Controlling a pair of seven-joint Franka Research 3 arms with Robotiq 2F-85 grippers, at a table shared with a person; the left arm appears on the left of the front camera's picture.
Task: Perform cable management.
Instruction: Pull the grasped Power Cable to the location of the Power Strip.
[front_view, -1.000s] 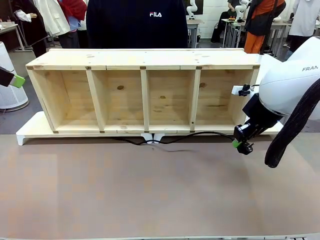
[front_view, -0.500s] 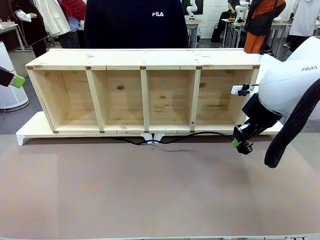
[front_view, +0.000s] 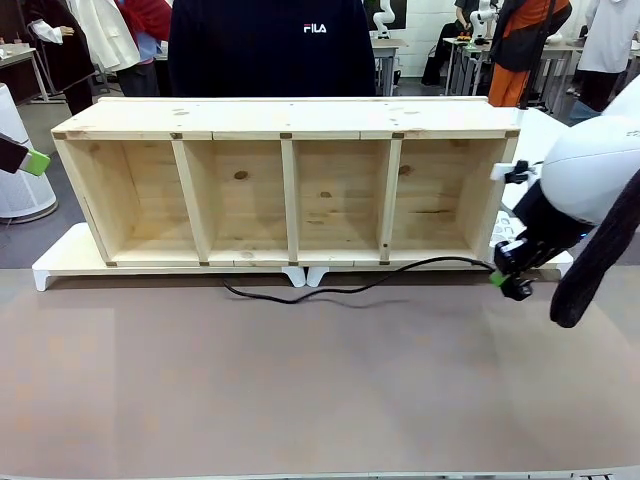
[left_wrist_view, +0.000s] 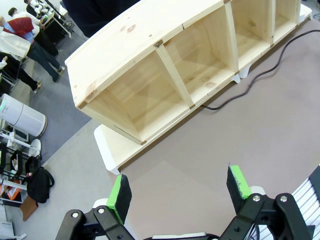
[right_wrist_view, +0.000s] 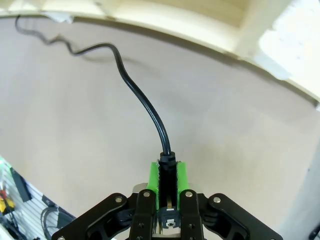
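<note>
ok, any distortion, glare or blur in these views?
Front view: even light, sharp, the cable throws a soft shadow on the table. Left wrist view: wide-angle bends the shelf top into a curve. Right wrist view: shelf edge top right is washed out; cable sharp by the green fingers.

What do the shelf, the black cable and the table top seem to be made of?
Shelf: looks like unfinished pale pine, with visible knots, grain and joints. Cable: black, smooth, slightly glossy jacket, probably rubber or plastic; it bends in soft curves. Table top: matte grey-brown, no grain or glare; laminate or a mat, cannot tell which.
</note>
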